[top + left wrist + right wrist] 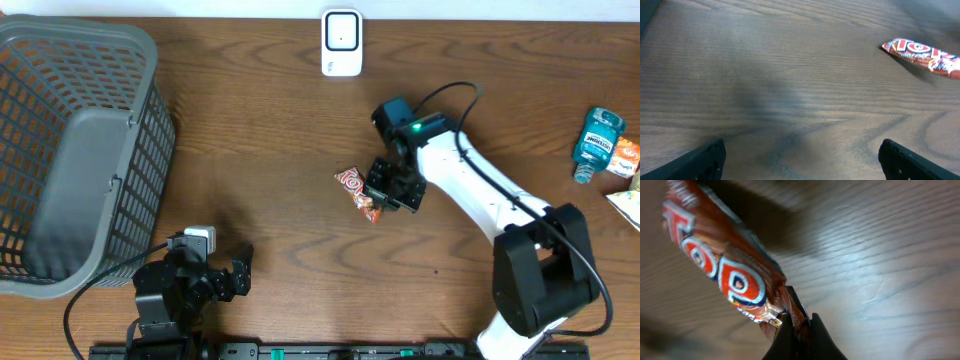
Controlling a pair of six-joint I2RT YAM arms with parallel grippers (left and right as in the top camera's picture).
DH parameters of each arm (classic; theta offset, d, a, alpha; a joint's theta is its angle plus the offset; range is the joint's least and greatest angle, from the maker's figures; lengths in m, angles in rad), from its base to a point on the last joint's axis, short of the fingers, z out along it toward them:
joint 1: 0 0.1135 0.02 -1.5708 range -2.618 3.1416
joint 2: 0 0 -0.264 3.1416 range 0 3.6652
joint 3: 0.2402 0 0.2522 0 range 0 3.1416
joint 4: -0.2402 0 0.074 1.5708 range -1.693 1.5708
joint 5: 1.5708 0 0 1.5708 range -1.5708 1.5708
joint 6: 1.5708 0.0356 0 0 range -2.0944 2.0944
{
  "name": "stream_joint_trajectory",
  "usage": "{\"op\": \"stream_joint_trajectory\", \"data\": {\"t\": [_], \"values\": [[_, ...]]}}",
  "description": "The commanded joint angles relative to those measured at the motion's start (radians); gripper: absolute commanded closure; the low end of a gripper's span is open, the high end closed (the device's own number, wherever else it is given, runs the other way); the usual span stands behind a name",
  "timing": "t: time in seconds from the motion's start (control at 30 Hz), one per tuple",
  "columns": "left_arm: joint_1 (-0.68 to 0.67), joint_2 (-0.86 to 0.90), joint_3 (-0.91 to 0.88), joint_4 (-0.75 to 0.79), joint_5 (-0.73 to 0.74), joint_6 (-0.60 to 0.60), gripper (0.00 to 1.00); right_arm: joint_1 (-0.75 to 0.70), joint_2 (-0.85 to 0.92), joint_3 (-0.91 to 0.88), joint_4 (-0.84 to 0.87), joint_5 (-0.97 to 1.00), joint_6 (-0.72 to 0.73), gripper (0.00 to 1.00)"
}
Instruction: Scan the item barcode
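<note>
Two robot hands and several loose articles are sitting on a brown wood-grain bench [270,130].

1. Red and orange foil snack packet [352,183] [922,54] [725,265], white-edged "TOP" lettering; the task's thing. It is sitting near the middle of the bench, nearer than the scanner and well apart from the basket. In the right wrist view it is slanting up and to the left from the fingertips and casting a shadow on the wood. Its barcode is not showing.

2. Right hand [385,200] [797,330], black, on a white arm. It is pinching the packet by its crimped end seam, jaws pressed narrow.

3. Left hand [238,277] [802,162], black, near the front left of the bench. Its jaws are standing wide and holding nothing. Its two fingers [705,160] are showing at the bottom corners of its own view, with bare wood between them and the packet well apart at the upper right.

4. Grey plastic lattice basket [150,140], occupying the left edge of the bench.

5. Small white scanner unit [342,42] with a dark window, standing at the far edge, centre.

6. Blue-green mouthwash bottle [598,140], lying at the right edge, just beside a small orange pack [627,157].
</note>
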Motion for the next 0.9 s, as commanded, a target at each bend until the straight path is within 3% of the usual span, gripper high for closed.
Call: {"op": "stream_joint_trajectory", "data": {"t": [0.0, 0.03, 0.13, 0.2, 0.23, 0.27, 0.3, 0.33, 0.43, 0.53, 0.63, 0.73, 0.87], "values": [[0.003, -0.001, 0.001, -0.003, 0.002, -0.001, 0.02, 0.003, -0.002, 0.014, -0.001, 0.092, -0.121, 0.99], [0.003, -0.001, 0.001, -0.003, 0.002, -0.001, 0.02, 0.001, -0.002, 0.026, -0.008, 0.092, -0.171, 0.97], [0.003, -0.001, 0.001, -0.003, 0.002, -0.001, 0.02, -0.008, -0.002, 0.079, -0.046, 0.125, -0.252, 0.78], [0.003, -0.001, 0.001, -0.003, 0.002, -0.001, 0.02, -0.014, -0.002, 0.113, -0.077, 0.176, -0.251, 0.51], [0.003, -0.001, 0.001, -0.003, 0.002, -0.001, 0.02, -0.017, -0.002, 0.127, -0.086, 0.197, -0.252, 0.26], [0.003, -0.001, 0.001, -0.003, 0.002, -0.001, 0.02, -0.019, -0.002, 0.136, -0.091, 0.216, -0.258, 0.1], [0.003, -0.001, 0.001, -0.003, 0.002, -0.001, 0.02, -0.019, -0.002, 0.141, -0.09, 0.228, -0.268, 0.05], [0.003, -0.001, 0.001, -0.003, 0.002, -0.001, 0.02, -0.019, -0.002, 0.143, -0.084, 0.227, -0.304, 0.06], [0.003, -0.001, 0.001, -0.003, 0.002, -0.001, 0.02, -0.01, -0.002, 0.146, -0.088, 0.213, -0.372, 0.26], [0.003, -0.001, 0.001, -0.003, 0.002, -0.001, 0.02, 0.035, -0.002, 0.141, -0.048, 0.251, -0.513, 0.27], [0.003, -0.001, 0.001, -0.003, 0.002, -0.001, 0.02, 0.095, -0.002, 0.113, 0.024, 0.332, -0.652, 0.2], [0.003, -0.001, 0.001, -0.003, 0.002, -0.001, 0.02, 0.143, -0.001, 0.057, 0.113, 0.413, -0.743, 0.22], [0.003, -0.001, 0.001, -0.003, 0.002, -0.001, 0.02, 0.167, -0.001, -0.033, 0.245, 0.425, -0.762, 0.36]]}}
